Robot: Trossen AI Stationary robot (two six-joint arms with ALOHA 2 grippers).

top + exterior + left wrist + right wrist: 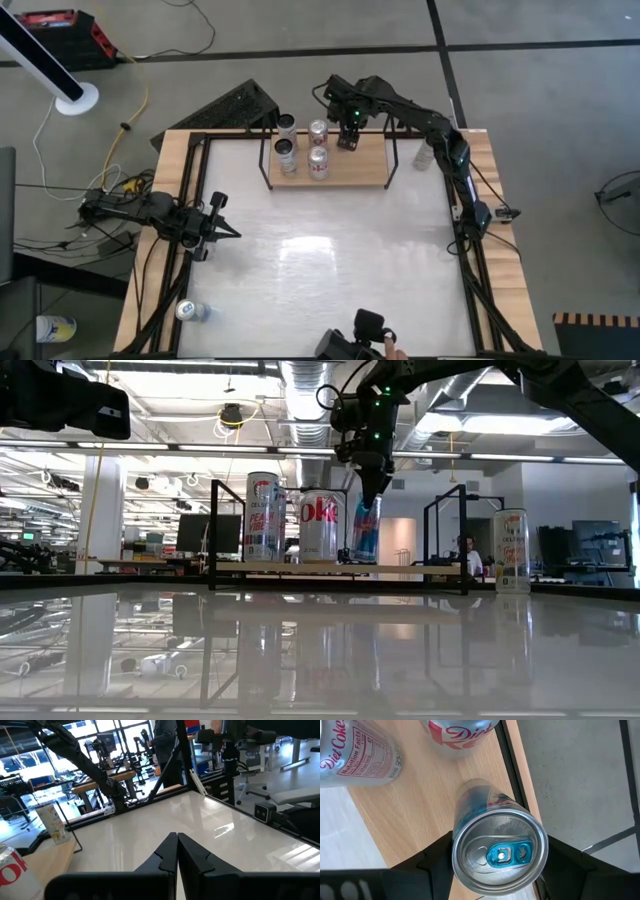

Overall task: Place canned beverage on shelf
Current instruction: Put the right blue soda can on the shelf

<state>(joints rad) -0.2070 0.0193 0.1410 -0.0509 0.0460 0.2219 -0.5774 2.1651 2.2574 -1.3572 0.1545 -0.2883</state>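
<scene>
Right pincer [497,852] vertically grips can [497,847] on shelf [425,805].

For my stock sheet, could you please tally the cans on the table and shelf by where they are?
Cans free on the shelf: 4
Slim blue can in the right gripper: 1
Standing can beside the shelf: 1
Standing can at the table edge: 1
Total: 7

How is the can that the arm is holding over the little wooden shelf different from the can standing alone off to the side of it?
The blue can sits between the right gripper's fingers at the shelf; the lone can stands free on the table, outside the shelf's wire frame. The blue can is slim with a blue tab; the lone can is pale and just as slim. Both stand upright.
</scene>
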